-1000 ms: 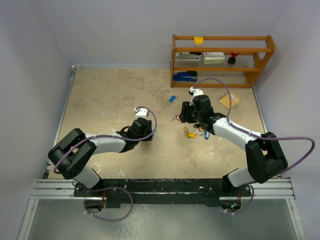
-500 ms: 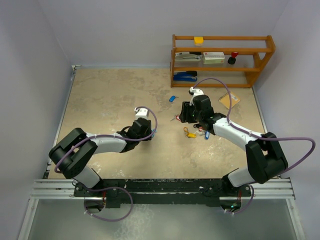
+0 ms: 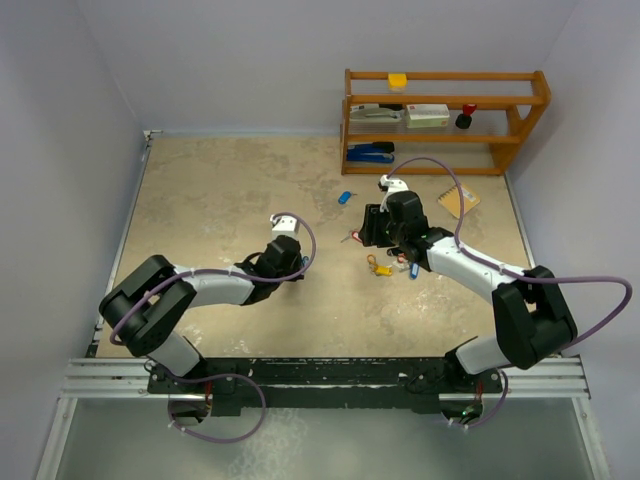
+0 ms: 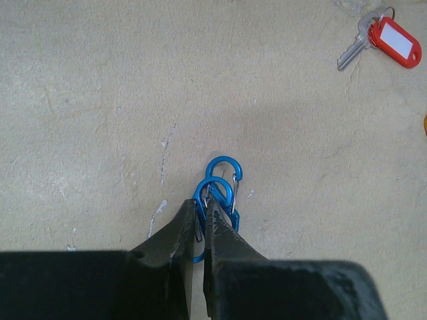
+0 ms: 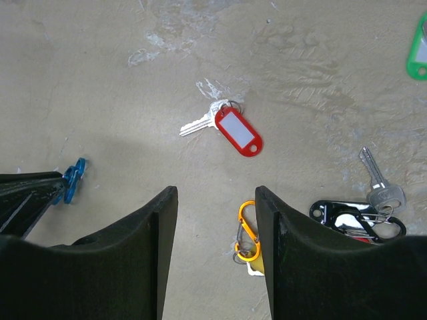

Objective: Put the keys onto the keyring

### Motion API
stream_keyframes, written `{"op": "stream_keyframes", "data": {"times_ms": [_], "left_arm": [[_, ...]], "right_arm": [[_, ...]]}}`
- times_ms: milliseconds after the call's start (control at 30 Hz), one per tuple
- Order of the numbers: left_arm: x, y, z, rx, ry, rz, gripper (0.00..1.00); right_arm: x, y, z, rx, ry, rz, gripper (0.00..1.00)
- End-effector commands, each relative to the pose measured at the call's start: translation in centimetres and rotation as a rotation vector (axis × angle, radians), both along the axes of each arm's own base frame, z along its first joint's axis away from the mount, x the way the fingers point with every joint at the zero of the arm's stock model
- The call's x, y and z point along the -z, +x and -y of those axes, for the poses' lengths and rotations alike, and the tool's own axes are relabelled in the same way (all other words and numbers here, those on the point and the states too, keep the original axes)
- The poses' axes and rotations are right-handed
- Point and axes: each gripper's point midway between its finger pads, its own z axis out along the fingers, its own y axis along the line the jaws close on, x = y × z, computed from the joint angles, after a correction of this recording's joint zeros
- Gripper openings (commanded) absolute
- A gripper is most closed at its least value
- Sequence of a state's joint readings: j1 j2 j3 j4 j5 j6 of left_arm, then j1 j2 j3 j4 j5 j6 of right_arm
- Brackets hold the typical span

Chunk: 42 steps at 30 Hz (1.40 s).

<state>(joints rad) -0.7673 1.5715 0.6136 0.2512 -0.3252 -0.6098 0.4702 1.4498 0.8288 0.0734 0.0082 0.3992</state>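
Red-tagged key (image 5: 237, 130) lying loose on the counter (image 5: 100, 80).
I see my right pincer (image 5: 217, 197) spread just short of it, an orange clip (image 5: 246, 223) beside one finger; my left pincer (image 4: 204, 203), well apart, pinches a blue clip (image 4: 225, 175).

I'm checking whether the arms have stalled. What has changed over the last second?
The left gripper has closed on the blue clip. Both arms keep the same poses: the left gripper is low at mid-table and shut on the blue clip, and the right gripper is open, facing the red-tagged key. Nothing lying on the table has shifted.
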Motion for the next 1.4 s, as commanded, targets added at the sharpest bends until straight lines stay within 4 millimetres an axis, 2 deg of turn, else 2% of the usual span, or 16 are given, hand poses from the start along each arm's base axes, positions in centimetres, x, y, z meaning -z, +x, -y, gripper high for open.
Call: {"op": "stream_keyframes", "data": {"times_ms": [0,100,300,400,767,867,933,1000,1133,1233,1367], "left_arm": [[0.5,-0.6,-1.1,-0.01,0.057,-0.024,0.0],[-0.9,-0.6,-1.4,-0.019,0.048,-0.001,0.0],[-5.7,-0.1,-2.2,-0.051,0.015,0.096,0.0],[-7.0,-0.1,-2.6,-0.058,0.015,0.117,0.0],[-7.3,0.0,-3.2,-0.087,0.03,0.125,0.0],[-7.2,0.1,-3.3,-0.102,0.035,0.12,0.0],[-7.0,0.2,-3.4,-0.111,0.036,0.116,0.0],[-6.8,0.3,-3.3,-0.111,0.034,0.113,0.0],[-6.6,0.2,-3.1,-0.106,0.03,0.109,0.0],[-6.6,0.2,-3.1,-0.104,0.031,0.108,0.0],[-6.4,0.1,-3.3,-0.102,0.037,0.109,0.0]], "right_arm": [[-1.5,0.5,-0.3,0.002,0.03,0.049,0.54],[-1.5,0.5,-0.3,0.002,0.03,0.049,0.54],[-1.6,0.5,-0.3,0.001,0.031,0.054,0.54],[-1.7,0.5,-0.3,-0.002,0.034,0.055,0.54],[-1.4,1.0,-0.5,-0.004,0.023,0.051,0.53],[-0.4,1.7,-0.9,-0.007,0.011,0.025,0.53],[1.3,2.0,-1.0,-0.004,-0.013,-0.016,0.53],[0.9,3.7,-1.3,0.016,-0.024,0.002,0.52],[1.4,5.6,-1.8,0.04,-0.037,-0.002,0.52],[2.0,6.3,-1.8,0.057,-0.054,-0.011,0.53],[3.1,6.2,-2.3,0.042,-0.046,-0.043,0.54]]}}
